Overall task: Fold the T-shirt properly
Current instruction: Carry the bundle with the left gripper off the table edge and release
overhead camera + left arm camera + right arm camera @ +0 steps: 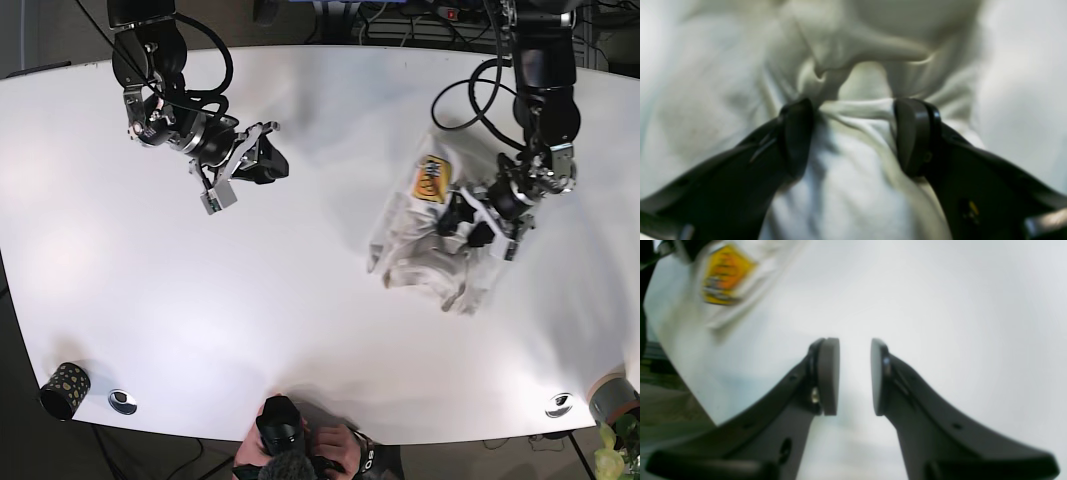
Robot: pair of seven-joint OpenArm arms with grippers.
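T-shirt (pixel 432 238): lies crumpled on the white table (pixel 300 330), on the base view's right side — a bunched heap, nothing yet laid flat. A yellow-orange print (pixel 432 179) shows near its upper edge.

Left gripper (pixel 853 136): is set down into the cloth, jaws held well apart, a ridge of white fabric gathered between the two pads. The pads are not pressed together on it; whether the cloth is truly pinched cannot be told from the wrist view.

Right gripper (pixel 855 376): hangs over bare table, well apart from the shirt, jaws narrowly parted with nothing between them. The print is seen only at the far corner of its view.

Step in hand: judged to be the moving of the whole heap aside, to the table's right edge, before any fold is made.

How a later spreading-out is best done: a single layer near a hem or shoulder should be taken — not a bundle of several layers, which would lift the whole lump. The jaws should be closed fully before any pull is made. The right gripper would need to be brought across to an opposite edge, so the cloth can be drawn taut between both arms.

Risk: a pull by one arm alone is likely to drag the heap rather than open it.
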